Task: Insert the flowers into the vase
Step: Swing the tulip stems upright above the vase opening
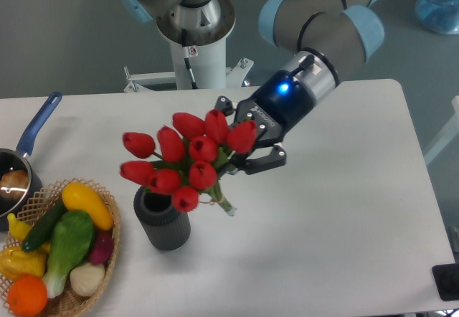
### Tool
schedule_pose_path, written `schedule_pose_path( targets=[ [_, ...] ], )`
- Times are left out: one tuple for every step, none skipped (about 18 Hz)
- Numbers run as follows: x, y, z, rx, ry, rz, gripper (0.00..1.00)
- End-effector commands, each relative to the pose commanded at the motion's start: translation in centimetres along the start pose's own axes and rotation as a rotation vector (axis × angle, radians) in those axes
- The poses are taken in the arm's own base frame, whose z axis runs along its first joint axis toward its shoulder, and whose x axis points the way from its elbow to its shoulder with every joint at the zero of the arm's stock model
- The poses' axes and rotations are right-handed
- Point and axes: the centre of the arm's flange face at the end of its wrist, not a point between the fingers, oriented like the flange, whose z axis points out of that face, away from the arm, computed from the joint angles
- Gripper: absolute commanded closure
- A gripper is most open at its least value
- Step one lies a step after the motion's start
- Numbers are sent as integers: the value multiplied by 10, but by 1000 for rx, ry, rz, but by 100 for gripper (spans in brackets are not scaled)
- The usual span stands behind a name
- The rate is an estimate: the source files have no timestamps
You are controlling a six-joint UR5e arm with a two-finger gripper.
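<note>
the gripper [240, 145] is closed on the flowers [183, 155]; its fingers stand close on both sides of the bunch, near the green part behind the red heads, so the bunch hangs in the air and does not touch the table [344, 209]. the arm is tilted to the left, and this puts the red heads over and partly in front of the vase [162, 220], which stands upright left of the middle of the table. the stem end points down and to the right, just beside the vase and not in its mouth, so the insertion is not yet done; probably the bunch must be turned more upright and the stems brought over the mouth. the table is white and matte. at the left stand a basket [107, 242] with vegetables and a saucepan [21, 155] with a blue handle. behind the table are a grey wall and the white base [197, 51] of the robot.
</note>
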Motion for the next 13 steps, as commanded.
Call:
schedule_pose_path(
  targets=[
    [2, -7, -1, -2, -3, 11, 73],
    [2, -12, -2, -2, -4, 9, 73],
    [4, -13, 1, 5, 3, 7, 73],
    [7, -16, 5, 12, 12, 11, 72],
    [11, -14, 9, 16, 23, 4, 72],
    [15, -14, 14, 33, 39, 0, 72],
    [17, -16, 19, 51, 54, -1, 72],
    [20, -14, 21, 67, 64, -10, 72],
    [24, -11, 27, 93, 86, -21, 72],
    [27, -12, 31, 125, 105, -25, 72],
    [28, -13, 32, 143, 114, -27, 70],
    [28, -13, 32, 153, 118, -32, 70],
    [30, -12, 33, 165, 125, -36, 70]
  ],
)
